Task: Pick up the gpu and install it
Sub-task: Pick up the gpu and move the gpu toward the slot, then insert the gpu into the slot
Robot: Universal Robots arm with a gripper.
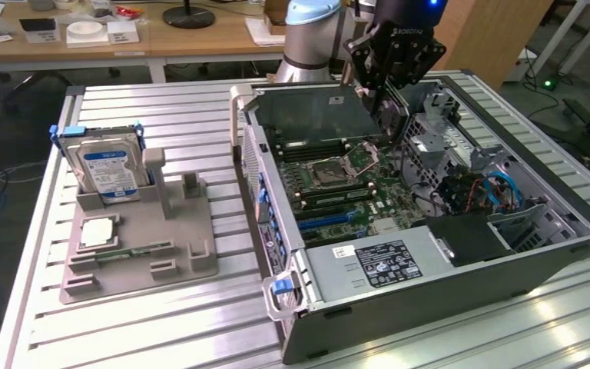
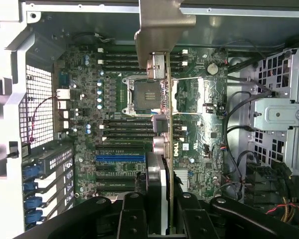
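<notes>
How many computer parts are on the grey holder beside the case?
3: a hard drive upright at the holder's back, a square silver chip lying flat, and a memory stick lying beside it. More may hide behind the drive.

gpu [image 1: 310,115]: thin flat rectangular card, dark face, silvery metal bracket [image 2: 164,25] at one end. It is in the air, clamped between the fingers of the gripper [image 2: 164,219] at the end opposite the bracket. It stands on edge with its long side roughly level, over the open computer case [image 1: 541,254], above the motherboard's processor socket [image 2: 144,92]. It is not seated in a slot.
</notes>
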